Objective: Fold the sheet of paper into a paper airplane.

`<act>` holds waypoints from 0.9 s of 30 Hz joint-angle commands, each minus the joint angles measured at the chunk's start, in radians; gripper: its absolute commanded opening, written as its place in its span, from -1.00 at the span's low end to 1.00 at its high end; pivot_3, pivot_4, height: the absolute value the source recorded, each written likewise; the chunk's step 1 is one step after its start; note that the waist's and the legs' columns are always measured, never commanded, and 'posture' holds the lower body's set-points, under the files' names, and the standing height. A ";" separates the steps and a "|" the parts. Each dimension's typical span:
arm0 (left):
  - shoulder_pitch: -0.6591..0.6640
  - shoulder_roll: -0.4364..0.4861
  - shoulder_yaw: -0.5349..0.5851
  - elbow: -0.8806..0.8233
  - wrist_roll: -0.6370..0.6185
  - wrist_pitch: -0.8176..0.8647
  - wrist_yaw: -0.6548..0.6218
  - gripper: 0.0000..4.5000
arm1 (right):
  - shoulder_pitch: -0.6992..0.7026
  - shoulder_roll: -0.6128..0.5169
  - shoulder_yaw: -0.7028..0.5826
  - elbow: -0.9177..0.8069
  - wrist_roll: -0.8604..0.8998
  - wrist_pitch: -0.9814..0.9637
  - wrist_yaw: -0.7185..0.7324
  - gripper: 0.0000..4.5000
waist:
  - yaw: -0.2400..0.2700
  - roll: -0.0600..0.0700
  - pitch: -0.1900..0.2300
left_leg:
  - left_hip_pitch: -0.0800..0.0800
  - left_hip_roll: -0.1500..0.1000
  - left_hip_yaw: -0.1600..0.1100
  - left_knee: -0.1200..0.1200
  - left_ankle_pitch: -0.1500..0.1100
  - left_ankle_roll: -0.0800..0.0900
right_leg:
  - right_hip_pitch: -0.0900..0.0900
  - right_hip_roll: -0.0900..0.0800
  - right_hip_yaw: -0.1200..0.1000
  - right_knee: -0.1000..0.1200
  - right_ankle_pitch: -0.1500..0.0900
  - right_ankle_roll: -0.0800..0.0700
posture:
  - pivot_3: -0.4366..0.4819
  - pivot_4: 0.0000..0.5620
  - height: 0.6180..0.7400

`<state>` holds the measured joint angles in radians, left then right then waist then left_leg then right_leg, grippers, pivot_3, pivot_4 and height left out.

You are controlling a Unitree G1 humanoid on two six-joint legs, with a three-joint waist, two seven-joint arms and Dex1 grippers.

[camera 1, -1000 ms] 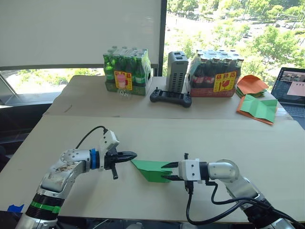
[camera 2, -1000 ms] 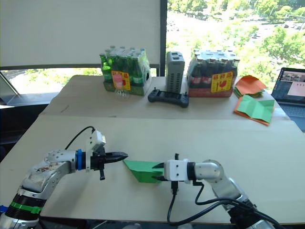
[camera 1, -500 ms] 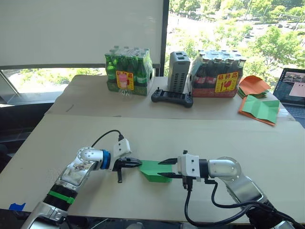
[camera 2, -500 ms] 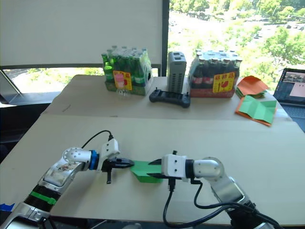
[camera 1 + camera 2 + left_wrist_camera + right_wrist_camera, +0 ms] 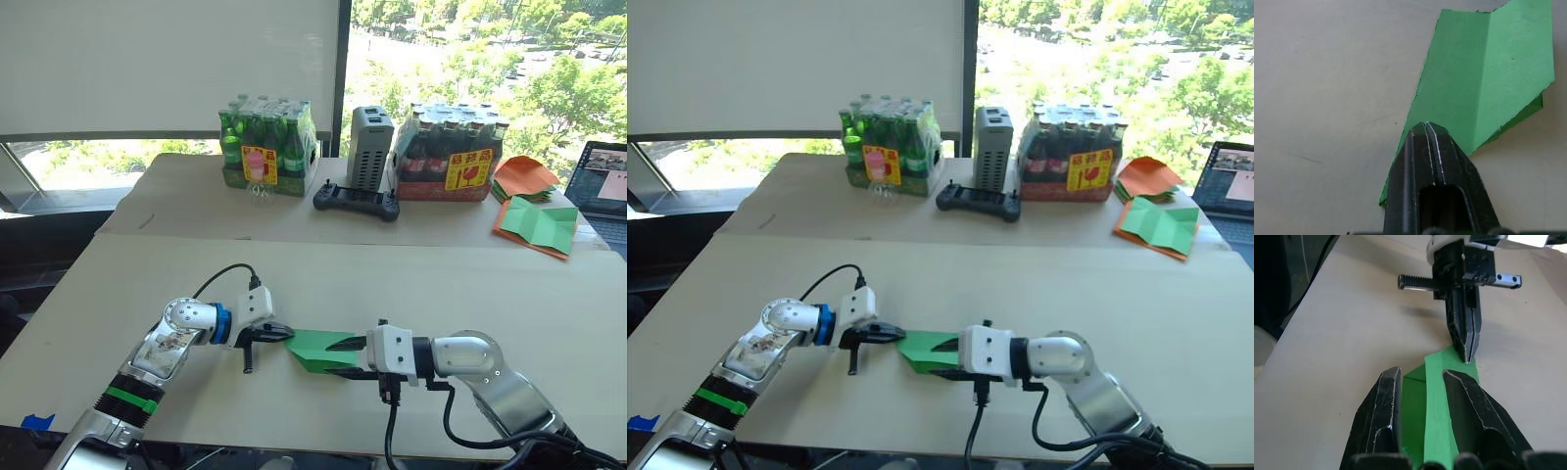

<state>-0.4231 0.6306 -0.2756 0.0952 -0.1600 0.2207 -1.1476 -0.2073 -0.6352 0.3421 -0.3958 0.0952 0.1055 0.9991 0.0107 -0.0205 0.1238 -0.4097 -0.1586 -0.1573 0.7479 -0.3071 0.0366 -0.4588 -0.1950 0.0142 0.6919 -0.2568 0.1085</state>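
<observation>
Tabletop point(image 5: 490, 284), pale and wide, carries the scene. On its near part, toward the robot's left, the left pincer point(image 5: 284, 333) reaches inward with its two black fingers pressed together, their tips resting on the pointed end of the paper airplane point(image 5: 315, 350); the left wrist view shows the closed tips point(image 5: 1425, 128) lying on top of the green sheet near its edge, with nothing caught between them. The paper airplane lies flat on the tabletop between the two arms, a folded bright green wedge with its narrow end toward the left pincer and a raised crease along its length. From the robot's right, the right pincer point(image 5: 347, 358) has its fingers apart, one on each side of the wedge's wider end; in the right wrist view the green fold point(image 5: 1435, 416) runs up through the gap between the two fingers point(image 5: 1382, 401).

At the far edge stand a shrink-wrapped pack of green bottles point(image 5: 266, 145), a grey box point(image 5: 369, 147) with a black controller point(image 5: 356, 201) in front of it, then a pack of dark bottles point(image 5: 451, 152). Further right lie orange and green folded sheets point(image 5: 534, 223), and a laptop point(image 5: 604, 186) sits at the right edge.
</observation>
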 commanded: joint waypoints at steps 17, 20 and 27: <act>0.009 -0.003 -0.016 0.012 0.023 0.011 -0.010 -1.00 | 0.010 0.009 -0.012 0.087 -0.087 -0.112 -0.057 -0.82 | 0.000 0.000 0.000 | 0.000 0.000 0.000 0.000 0.000 0.000 | 0.000 0.000 0.000 0.000 0.000 0.000 | -0.05 -0.47 -0.07; 0.010 -0.002 -0.016 0.013 0.026 0.009 -0.008 -1.00 | 0.003 0.010 -0.012 0.089 -0.090 -0.108 -0.058 -1.00 | 0.000 0.000 0.000 | 0.000 0.000 0.000 0.000 0.000 0.000 | 0.000 0.000 0.000 0.000 0.000 0.000 | -0.05 -0.47 -0.07; 0.014 -0.001 -0.016 0.010 0.027 0.005 -0.006 -1.00 | -0.040 0.042 -0.019 0.104 -0.061 -0.018 -0.059 -1.00 | -0.001 0.000 0.000 | 0.000 0.000 0.000 0.000 0.000 0.000 | 0.000 0.000 0.000 0.000 0.000 0.000 | -0.05 -0.47 -0.07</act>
<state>-0.4239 0.6259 -0.2742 0.0965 -0.1580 0.2203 -1.1500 -0.2272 -0.6072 0.3390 -0.2826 0.0129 0.0583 0.9513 0.0092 -0.0206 0.1238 -0.4091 -0.1583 -0.1573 0.7479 -0.3071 0.0365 -0.4585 -0.1947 0.0142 0.6920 -0.2568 0.1085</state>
